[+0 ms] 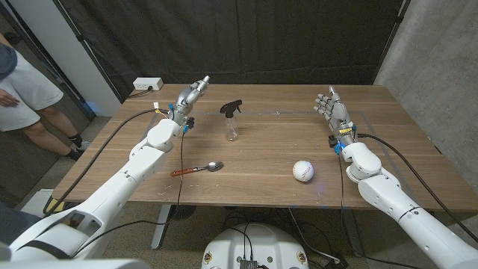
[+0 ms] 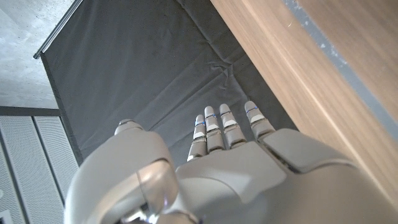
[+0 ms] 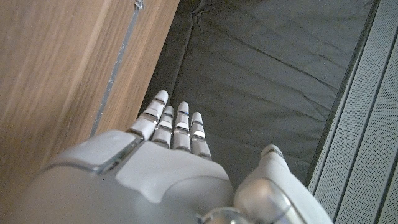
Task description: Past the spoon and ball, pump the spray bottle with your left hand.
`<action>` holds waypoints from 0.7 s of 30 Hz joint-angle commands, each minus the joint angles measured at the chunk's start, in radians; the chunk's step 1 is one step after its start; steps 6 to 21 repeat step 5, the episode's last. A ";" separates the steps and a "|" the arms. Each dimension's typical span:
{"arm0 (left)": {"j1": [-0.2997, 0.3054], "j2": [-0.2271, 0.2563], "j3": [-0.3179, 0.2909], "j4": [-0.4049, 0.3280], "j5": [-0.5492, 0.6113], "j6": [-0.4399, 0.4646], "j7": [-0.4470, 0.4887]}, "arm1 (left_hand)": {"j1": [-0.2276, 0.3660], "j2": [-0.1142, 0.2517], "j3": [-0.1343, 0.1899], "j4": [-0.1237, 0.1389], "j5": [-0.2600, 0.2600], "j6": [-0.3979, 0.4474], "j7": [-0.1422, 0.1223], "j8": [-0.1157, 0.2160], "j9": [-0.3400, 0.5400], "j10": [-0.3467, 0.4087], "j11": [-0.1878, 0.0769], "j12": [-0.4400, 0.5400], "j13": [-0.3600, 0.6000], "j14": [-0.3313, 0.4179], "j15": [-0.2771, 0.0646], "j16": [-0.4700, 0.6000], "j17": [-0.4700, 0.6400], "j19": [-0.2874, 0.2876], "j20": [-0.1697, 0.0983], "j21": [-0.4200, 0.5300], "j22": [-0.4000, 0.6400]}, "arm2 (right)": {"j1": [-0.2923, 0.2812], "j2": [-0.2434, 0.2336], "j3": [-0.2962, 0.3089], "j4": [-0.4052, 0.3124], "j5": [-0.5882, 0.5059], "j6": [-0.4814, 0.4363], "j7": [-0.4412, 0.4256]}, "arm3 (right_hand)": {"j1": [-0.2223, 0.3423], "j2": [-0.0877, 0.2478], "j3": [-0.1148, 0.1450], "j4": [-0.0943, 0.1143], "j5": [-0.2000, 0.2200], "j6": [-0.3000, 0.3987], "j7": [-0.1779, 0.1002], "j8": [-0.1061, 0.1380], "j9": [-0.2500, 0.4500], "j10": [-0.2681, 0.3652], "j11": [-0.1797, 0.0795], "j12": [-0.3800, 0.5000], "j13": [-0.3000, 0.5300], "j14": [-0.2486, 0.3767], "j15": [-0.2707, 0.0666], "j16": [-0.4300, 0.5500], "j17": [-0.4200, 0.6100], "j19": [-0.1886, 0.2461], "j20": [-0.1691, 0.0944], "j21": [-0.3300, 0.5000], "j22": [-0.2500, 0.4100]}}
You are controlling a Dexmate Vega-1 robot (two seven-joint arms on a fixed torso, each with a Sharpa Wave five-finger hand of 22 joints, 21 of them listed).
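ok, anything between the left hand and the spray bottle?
No. In the head view the left hand is apart from the spray bottle, with only bare table between. The spoon and ball lie nearer the robot.

White glossy arm shells; silver-grey left hand [image 1: 191, 93] and right hand [image 1: 331, 105]; blue wrist fittings; black cables ran along forearms.

Looks like a lab or test room: black curtain [image 1: 246, 37] behind a wooden table [image 1: 261, 161], bare concrete wall [image 1: 441, 45], power strip [image 1: 147, 85].
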 commanded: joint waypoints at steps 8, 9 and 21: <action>-0.073 -0.043 0.028 0.120 -0.035 -0.040 -0.065 | -0.013 -0.002 -0.007 0.006 0.003 0.005 0.004 0.014 0.000 -0.011 0.003 0.006 -0.004 -0.011 0.001 0.003 0.001 -0.014 -0.021 -0.005 0.002 | 0.101 0.028 -0.038 0.088 0.003 -0.023 0.050 | 0.008 0.000 -0.004 -0.001 0.006 0.005 -0.005 0.001 0.006 -0.002 0.000 -0.004 0.003 0.002 -0.004 -0.002 0.001 0.002 -0.001 -0.001 0.006; -0.073 -0.043 0.028 0.120 -0.035 -0.040 -0.065 | -0.013 -0.002 -0.007 0.006 0.003 0.005 0.004 0.014 0.000 -0.011 0.003 0.006 -0.004 -0.011 0.001 0.003 0.001 -0.014 -0.021 -0.005 0.002 | 0.101 0.028 -0.038 0.088 0.003 -0.023 0.050 | 0.008 0.000 -0.004 -0.001 0.006 0.005 -0.005 0.001 0.006 -0.002 0.000 -0.004 0.003 0.002 -0.004 -0.002 0.001 0.002 -0.001 -0.001 0.006; -0.073 -0.043 0.028 0.120 -0.035 -0.040 -0.065 | -0.013 -0.002 -0.007 0.006 0.003 0.005 0.004 0.014 0.000 -0.011 0.003 0.006 -0.004 -0.011 0.001 0.003 0.001 -0.014 -0.021 -0.005 0.002 | 0.101 0.028 -0.038 0.088 0.003 -0.023 0.050 | 0.008 0.000 -0.004 -0.001 0.006 0.005 -0.005 0.001 0.006 -0.002 0.000 -0.004 0.003 0.002 -0.004 -0.002 0.001 0.002 -0.001 -0.001 0.006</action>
